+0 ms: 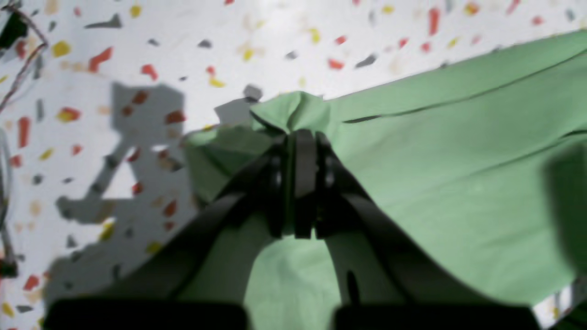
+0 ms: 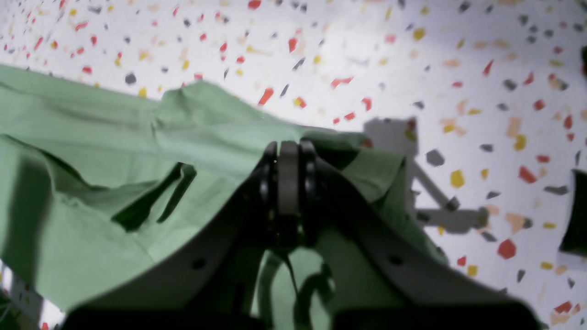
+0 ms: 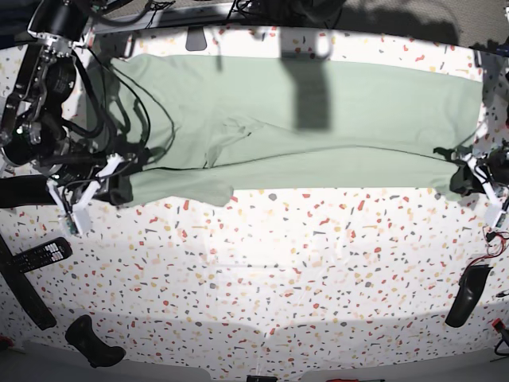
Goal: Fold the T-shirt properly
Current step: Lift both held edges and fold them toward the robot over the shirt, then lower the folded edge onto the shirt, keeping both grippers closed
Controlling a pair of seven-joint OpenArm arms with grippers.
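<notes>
The pale sage-green T-shirt (image 3: 318,135) lies as a long band across the far half of the speckled table. My left gripper (image 1: 300,137) is shut on a bunched edge of the T-shirt (image 1: 458,183); in the base view it (image 3: 463,177) is at the band's right end. My right gripper (image 2: 289,149) is shut on a fold of the T-shirt (image 2: 114,137); in the base view it (image 3: 119,187) is at the band's near left corner. Both pinched corners are raised slightly off the table. Collar, buttons and label do not show clearly.
The white table with coloured flecks (image 3: 278,278) fills the near half. A black remote-like object (image 3: 44,253) lies at the left edge, a dark object (image 3: 91,341) at the front left, another (image 3: 465,294) at the right. Cables hang by both arms.
</notes>
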